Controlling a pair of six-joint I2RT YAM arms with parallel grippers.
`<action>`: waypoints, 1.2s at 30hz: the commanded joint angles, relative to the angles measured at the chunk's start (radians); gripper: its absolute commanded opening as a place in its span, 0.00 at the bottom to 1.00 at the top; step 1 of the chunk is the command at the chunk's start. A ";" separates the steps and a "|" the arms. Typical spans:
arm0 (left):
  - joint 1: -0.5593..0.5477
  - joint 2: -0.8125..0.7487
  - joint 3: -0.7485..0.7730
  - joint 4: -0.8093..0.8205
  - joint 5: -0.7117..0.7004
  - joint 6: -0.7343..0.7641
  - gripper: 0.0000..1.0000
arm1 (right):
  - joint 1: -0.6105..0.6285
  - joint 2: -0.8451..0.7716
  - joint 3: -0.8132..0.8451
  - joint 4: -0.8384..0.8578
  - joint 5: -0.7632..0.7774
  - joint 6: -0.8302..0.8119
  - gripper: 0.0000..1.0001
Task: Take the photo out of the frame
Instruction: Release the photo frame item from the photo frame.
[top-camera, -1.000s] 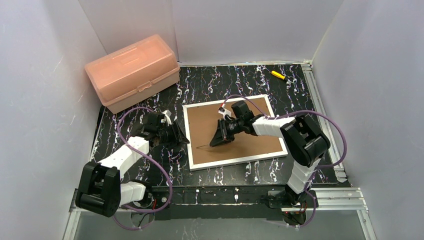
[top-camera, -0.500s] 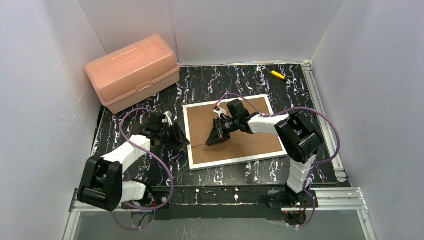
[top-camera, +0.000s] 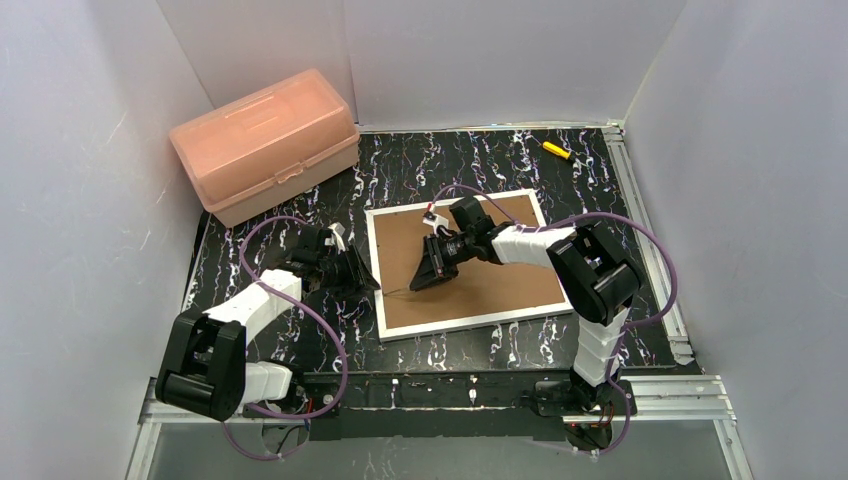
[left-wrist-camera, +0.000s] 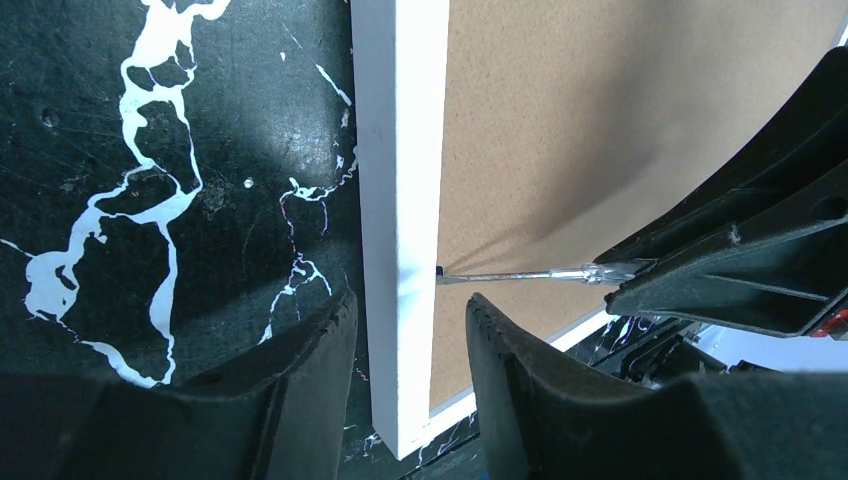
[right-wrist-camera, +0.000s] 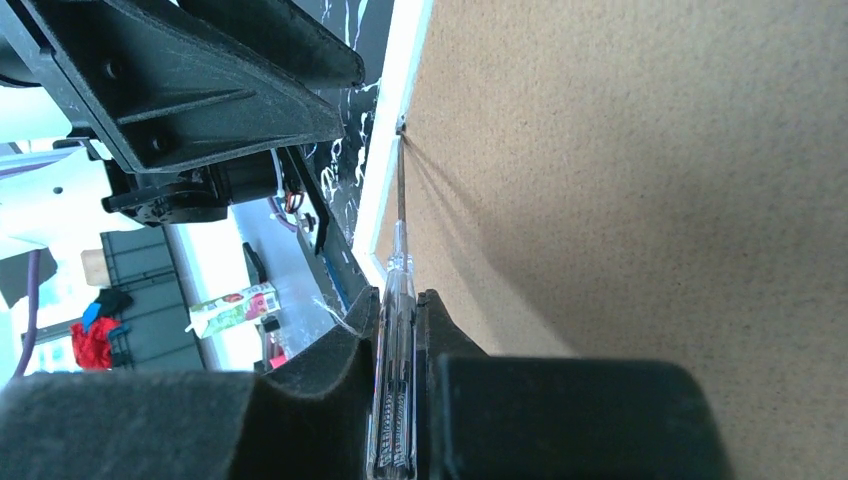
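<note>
On the black, white-veined tabletop (top-camera: 450, 160), near its middle: the frame (top-camera: 500, 285), flat and face down, brown fibreboard back up, narrow white border all round

Right gripper (top-camera: 428, 278) low over the brown back, clamped narrowly on the clear handle of a slim screwdriver (right-wrist-camera: 396, 300), metal tip at the seam between the backing and the white border on the frame's left side

Left gripper (left-wrist-camera: 405, 310) at that same left edge, partway open and holding nothing, one finger over the tabletop, the other over the brown back, white border between them; touching the frame or not, impossible to tell

At the back left, well apart, a pink plastic box (top-camera: 265, 140), lid shut; at the back right, a small yellow-handled tool (top-camera: 556, 150)
</note>
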 joint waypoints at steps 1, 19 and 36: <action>-0.002 0.002 -0.001 -0.019 0.017 0.014 0.41 | 0.005 -0.002 0.049 -0.056 0.002 -0.067 0.01; -0.002 0.008 -0.006 -0.014 0.026 0.007 0.34 | -0.028 0.006 0.050 -0.085 -0.012 -0.082 0.01; -0.002 0.055 -0.010 0.019 0.041 0.006 0.29 | -0.028 0.051 0.062 -0.037 -0.026 -0.055 0.01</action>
